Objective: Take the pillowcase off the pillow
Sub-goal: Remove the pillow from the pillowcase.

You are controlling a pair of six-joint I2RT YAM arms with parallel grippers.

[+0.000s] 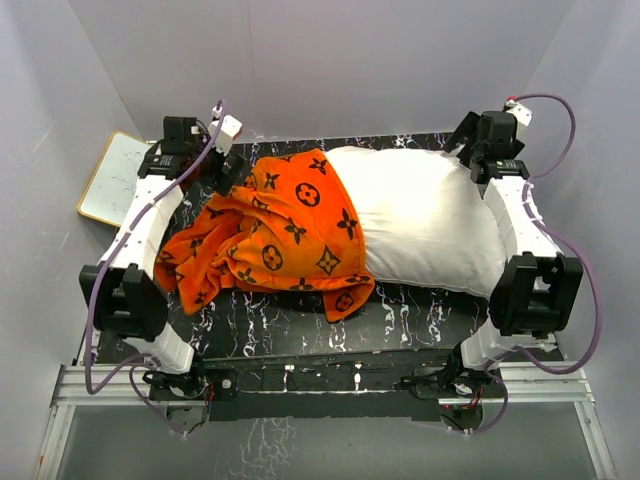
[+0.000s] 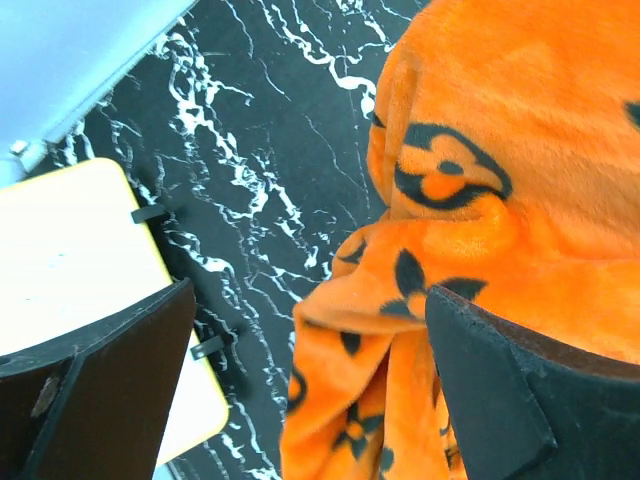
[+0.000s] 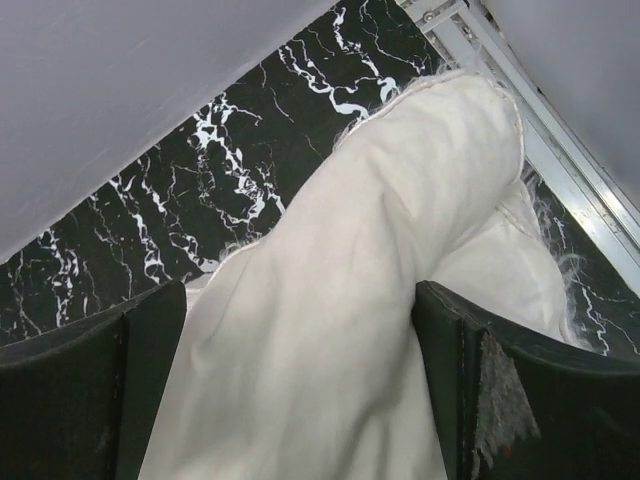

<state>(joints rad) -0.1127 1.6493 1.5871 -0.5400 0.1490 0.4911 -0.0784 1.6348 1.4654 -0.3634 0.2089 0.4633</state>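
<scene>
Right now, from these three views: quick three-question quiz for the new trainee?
1. True or false: the orange monogram pillowcase covers the whole white pillow.
2. What lies between the fingers of the right gripper? A) the pillow B) the pillowcase C) nothing
3. Fill in: the left gripper, next to the bunched pillowcase, is ___ (open or shut).

Key: 1 false, as most of the pillow lies bare. 2 A. 3 open.
</scene>
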